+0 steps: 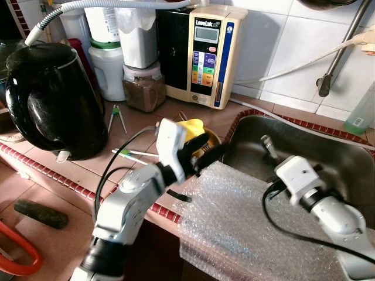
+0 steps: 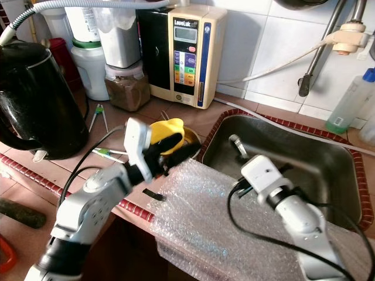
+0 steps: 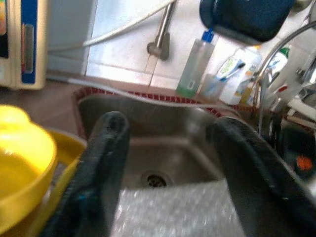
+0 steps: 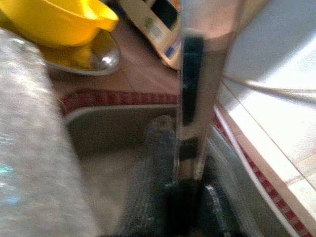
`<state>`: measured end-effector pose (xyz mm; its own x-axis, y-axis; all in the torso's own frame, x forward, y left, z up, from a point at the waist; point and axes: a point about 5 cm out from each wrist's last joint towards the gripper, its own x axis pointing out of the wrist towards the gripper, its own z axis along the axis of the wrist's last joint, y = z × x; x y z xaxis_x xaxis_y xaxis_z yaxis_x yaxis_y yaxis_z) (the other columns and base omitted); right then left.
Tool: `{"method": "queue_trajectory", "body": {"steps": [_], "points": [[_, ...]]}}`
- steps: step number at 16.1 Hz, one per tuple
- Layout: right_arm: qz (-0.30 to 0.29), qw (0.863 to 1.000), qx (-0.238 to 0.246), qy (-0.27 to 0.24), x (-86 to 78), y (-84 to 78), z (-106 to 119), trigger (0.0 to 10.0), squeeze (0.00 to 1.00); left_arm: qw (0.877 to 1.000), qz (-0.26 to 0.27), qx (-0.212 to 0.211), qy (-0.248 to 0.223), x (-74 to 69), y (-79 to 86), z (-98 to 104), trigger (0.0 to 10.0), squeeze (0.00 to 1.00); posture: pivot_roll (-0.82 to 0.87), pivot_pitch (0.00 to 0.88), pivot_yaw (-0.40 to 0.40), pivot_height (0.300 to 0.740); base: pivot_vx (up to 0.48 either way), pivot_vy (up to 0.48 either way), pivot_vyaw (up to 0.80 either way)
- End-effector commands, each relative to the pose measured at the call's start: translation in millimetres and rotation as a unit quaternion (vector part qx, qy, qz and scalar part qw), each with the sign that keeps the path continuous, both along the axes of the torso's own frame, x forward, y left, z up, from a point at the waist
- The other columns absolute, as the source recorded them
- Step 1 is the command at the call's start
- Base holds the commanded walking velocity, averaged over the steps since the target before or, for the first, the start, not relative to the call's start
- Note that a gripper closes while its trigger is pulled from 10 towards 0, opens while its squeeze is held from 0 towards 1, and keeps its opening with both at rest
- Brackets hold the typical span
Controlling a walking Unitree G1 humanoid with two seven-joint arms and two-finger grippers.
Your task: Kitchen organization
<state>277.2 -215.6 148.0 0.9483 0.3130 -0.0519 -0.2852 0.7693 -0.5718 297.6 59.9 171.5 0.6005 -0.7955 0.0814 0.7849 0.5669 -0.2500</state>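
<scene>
A yellow plastic bowl (image 1: 192, 127) rests on a shiny metal dish (image 4: 98, 57) on the counter, just left of the steel sink (image 1: 328, 155). My left gripper (image 1: 212, 153) hovers beside the bowl at the sink's near-left corner, open, with nothing between its fingers (image 3: 106, 163). A sheet of bubble wrap (image 1: 234, 216) drapes over the sink's front edge beneath both arms. Above the sink my right gripper (image 4: 185, 187) is shut on a slim upright metal utensil (image 4: 197, 74), whose tip (image 1: 268, 144) pokes up past the wrist.
A black kettle (image 1: 50, 99) stands at the left. A cream water machine (image 1: 208, 55) and jars (image 1: 142, 88) line the tiled wall. Small tongs (image 1: 117, 117) and a green-tipped stick (image 1: 132, 153) lie on the counter. A green bottle (image 2: 345, 105) stands behind the sink.
</scene>
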Motion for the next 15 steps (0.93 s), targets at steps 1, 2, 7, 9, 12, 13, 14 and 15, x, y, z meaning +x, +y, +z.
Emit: {"method": "queue_trajectory", "body": {"steps": [1, 2, 7, 9, 12, 13, 14, 15], "points": [[-0.045, 0.999, -0.014, -0.027, 5.1, -17.4, 11, 0.0, 0.00, 1.000, -0.002, 0.009, -0.013, -2.3, 1.9, 4, 10.0, 1.00, 0.06, 0.000, 0.009, 0.740, 0.000, 0.000, 0.00], [-0.046, 0.998, -0.009, -0.040, 6.2, -20.5, 15, 0.0, 0.00, 1.000, 0.001, 0.012, -0.011, -3.2, 4.3, 3, 10.0, 1.00, 0.07, 0.000, 0.007, 0.740, 0.000, 0.000, 0.00], [-0.101, 0.993, -0.051, -0.046, 18.3, -44.8, 20, 0.0, 0.00, 0.999, -0.012, 0.034, 0.007, -16.8, 6.9, -11, 10.0, 1.00, 0.07, 0.000, 0.008, 0.740, 0.000, 0.000, 0.00], [-0.128, 0.989, -0.070, -0.008, 25.0, -62.3, 7, 0.0, 0.00, 0.998, -0.024, 0.052, 0.022, -28.2, 10.2, -21, 10.0, 1.00, 0.07, 0.000, 0.010, 0.740, 0.000, 0.000, 0.00], [-0.141, 0.987, -0.063, 0.031, 27.8, -68.9, -10, 0.0, 0.00, 0.996, -0.027, 0.072, 0.035, -35.2, 17.0, -32, 10.0, 1.00, 0.07, 0.000, 0.010, 0.740, 0.000, 0.000, 0.00], [-0.148, 0.986, -0.056, 0.052, 27.8, -70.3, -20, 0.0, 0.00, 0.995, -0.029, 0.087, 0.040, -37.4, 20.8, -37, 10.0, 1.00, 0.09, 0.000, 0.009, 0.740, 0.000, 0.000, 0.00], [-0.154, 0.985, -0.055, 0.061, 27.6, -71.6, -26, 0.0, 0.00, 0.994, -0.033, 0.094, 0.044, -38.4, 21.9, -38, 10.0, 1.00, 0.09, 0.000, 0.009, 0.740, 0.000, 0.000, 0.00], [-0.160, 0.983, -0.051, 0.075, 27.2, -73.0, -32, 0.0, 0.00, 0.994, -0.034, 0.097, 0.043, -38.5, 22.3, -39, 10.0, 1.00, 0.09, 0.000, 0.009, 0.740, 0.000, 0.000, 0.00]]}}
